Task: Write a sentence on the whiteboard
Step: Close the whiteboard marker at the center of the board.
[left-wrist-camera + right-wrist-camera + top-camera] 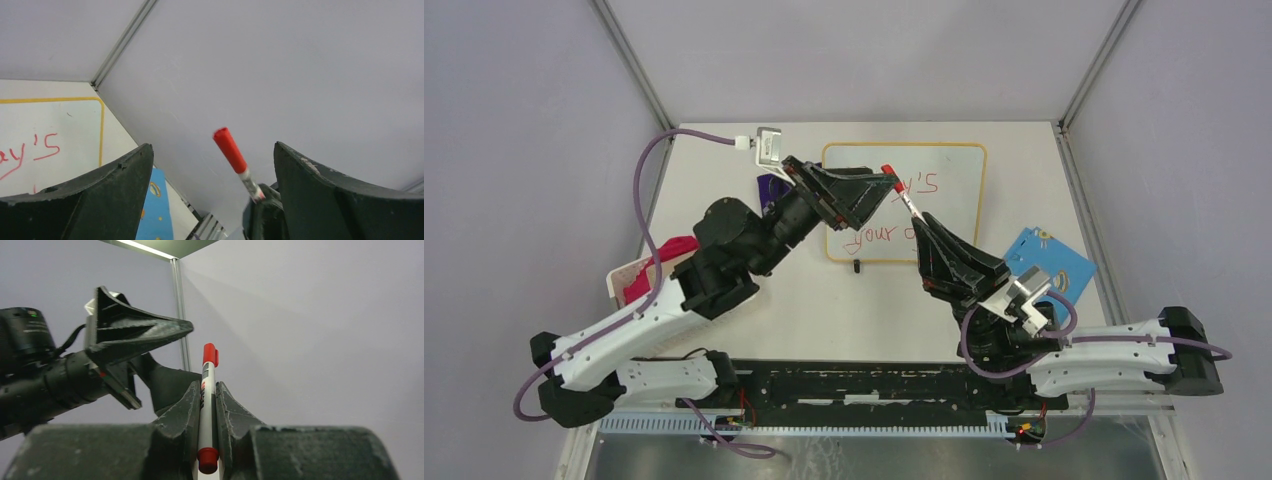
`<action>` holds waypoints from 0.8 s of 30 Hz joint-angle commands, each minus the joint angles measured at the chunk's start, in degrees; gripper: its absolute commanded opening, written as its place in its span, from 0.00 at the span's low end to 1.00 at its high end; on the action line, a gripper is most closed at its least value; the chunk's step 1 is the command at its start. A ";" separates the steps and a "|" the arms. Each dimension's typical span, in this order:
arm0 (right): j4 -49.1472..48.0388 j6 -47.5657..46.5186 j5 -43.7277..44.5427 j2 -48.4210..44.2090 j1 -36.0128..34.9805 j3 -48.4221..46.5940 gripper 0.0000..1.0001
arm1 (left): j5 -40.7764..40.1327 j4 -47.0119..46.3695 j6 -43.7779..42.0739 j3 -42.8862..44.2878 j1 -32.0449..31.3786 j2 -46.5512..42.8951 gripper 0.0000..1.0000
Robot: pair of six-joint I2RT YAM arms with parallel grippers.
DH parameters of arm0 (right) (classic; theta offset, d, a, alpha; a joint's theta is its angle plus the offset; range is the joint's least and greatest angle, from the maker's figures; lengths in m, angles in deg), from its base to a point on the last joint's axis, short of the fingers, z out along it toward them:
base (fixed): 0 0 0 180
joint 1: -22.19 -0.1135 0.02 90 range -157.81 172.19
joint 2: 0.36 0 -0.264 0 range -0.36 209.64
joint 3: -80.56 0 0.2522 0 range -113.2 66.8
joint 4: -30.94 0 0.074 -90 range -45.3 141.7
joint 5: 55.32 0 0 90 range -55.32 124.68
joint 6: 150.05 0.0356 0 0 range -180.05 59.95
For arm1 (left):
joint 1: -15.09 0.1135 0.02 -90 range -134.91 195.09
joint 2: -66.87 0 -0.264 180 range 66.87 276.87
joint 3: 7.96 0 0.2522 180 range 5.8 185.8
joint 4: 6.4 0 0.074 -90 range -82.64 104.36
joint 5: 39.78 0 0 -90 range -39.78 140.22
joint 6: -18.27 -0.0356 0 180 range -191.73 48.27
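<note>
Clamping marker (207,371) in right gripper (207,390): jaws pinched tight on lower barrel, red cap end sticking up past fingertips, red butt end showing below. Holding nothing in left gripper (210,150): jaws spread wide, with marker's cap framed between fingers (115,185) and touching neither in left wrist view. In right wrist view, see left gripper just beside cap, on its left and slightly higher.

From top view, find both grippers over whiteboard (959,215), meeting about its middle, right one at near edge, left one across left half and covering much of it. Note marker tilted, cap pointing toward whiteboard's far side. Hold both grippers high above whiteboard.

Find whiteboard flat on table (844,300), mid-far, with yellow frame and one black foot visible at near edge. Read sentence (921,184) in red on whiteboard, two lines, partly hidden by arms: only "y's" on far line and "your" on near line legible.

See blue card (1049,262) just off whiteboard's near-right corner, partly under right arm. See pink-red cloth (659,262) well left of whiteboard, beside left arm. Note purple item (772,188) just left of whiteboard, mostly hidden by left arm.
</note>
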 commanded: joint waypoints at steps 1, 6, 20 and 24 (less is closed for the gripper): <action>0.62 1.37 -2.41 -1.10 0.10 -0.25 0.00 | 15.96 -7.10 8.55 -1.02 8.89 1.85 0.94; 1.54 1.21 -1.55 -2.48 0.10 0.42 0.00 | 23.91 -15.21 14.20 -4.61 13.10 2.42 0.93; 1.90 1.07 -1.02 -2.36 0.09 0.44 0.00 | 30.07 -21.52 16.31 -3.94 13.08 5.58 0.63; 2.17 1.15 -1.06 -2.08 0.11 0.29 0.00 | 30.21 -21.74 16.54 -3.94 13.08 5.66 0.54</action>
